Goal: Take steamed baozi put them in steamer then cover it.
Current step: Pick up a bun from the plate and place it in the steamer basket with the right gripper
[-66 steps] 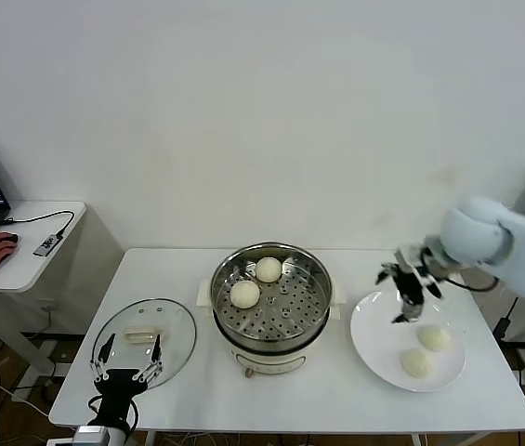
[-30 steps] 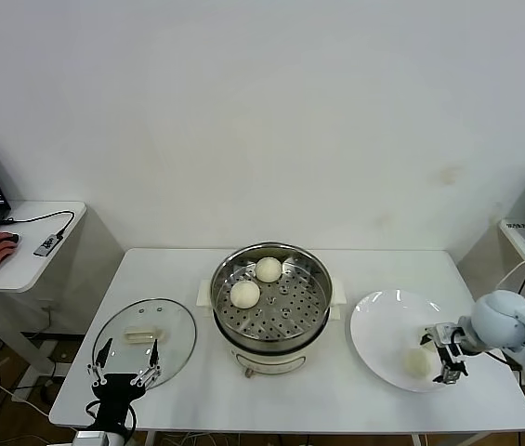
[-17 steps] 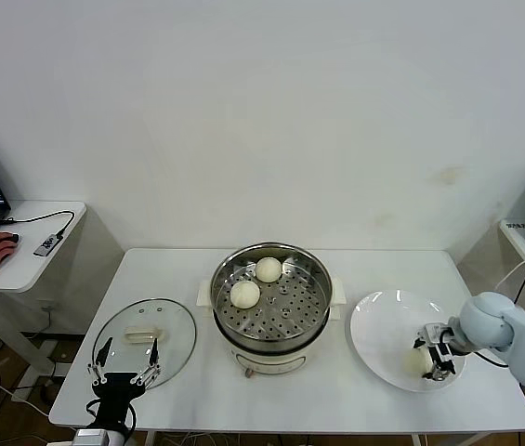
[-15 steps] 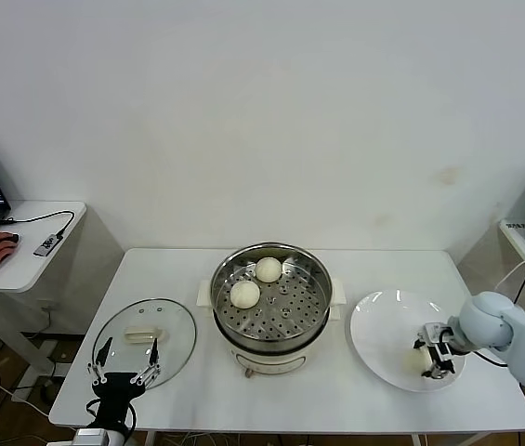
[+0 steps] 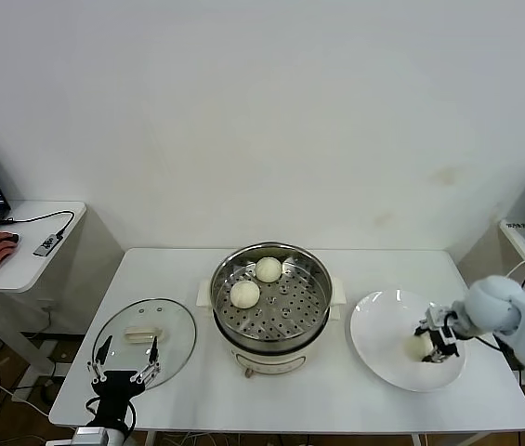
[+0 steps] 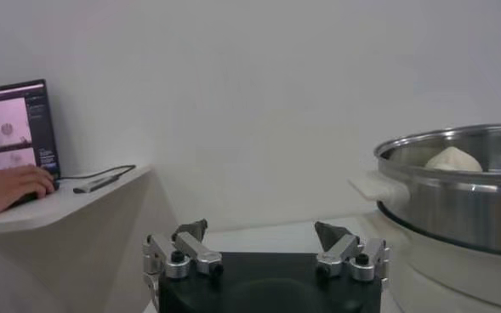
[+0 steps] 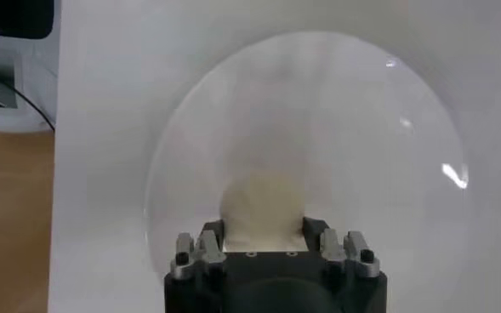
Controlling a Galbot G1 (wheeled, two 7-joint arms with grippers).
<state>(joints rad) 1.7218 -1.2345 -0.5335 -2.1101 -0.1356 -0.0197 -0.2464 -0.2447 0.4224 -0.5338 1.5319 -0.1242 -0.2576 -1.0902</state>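
right gripper (image 5: 432, 342) clasping baozi (image 5: 419, 346) (on plate (image 5: 374, 339))

Right gripper on a bun at the plate

From the head camera I see my right gripper (image 5: 435, 340) closed around one bun (image 5: 419, 346) on the white plate (image 5: 378, 325), right of the steamer (image 5: 271, 295). Two more buns (image 5: 245, 294) sit on the perforated tray inside the pot, one nearer the back wall. The glass lid (image 5: 144, 330) lies flat on the table (image 5: 336, 395) to the left, and my left gripper (image 5: 124, 362), fingers spread, waits at its near edge.
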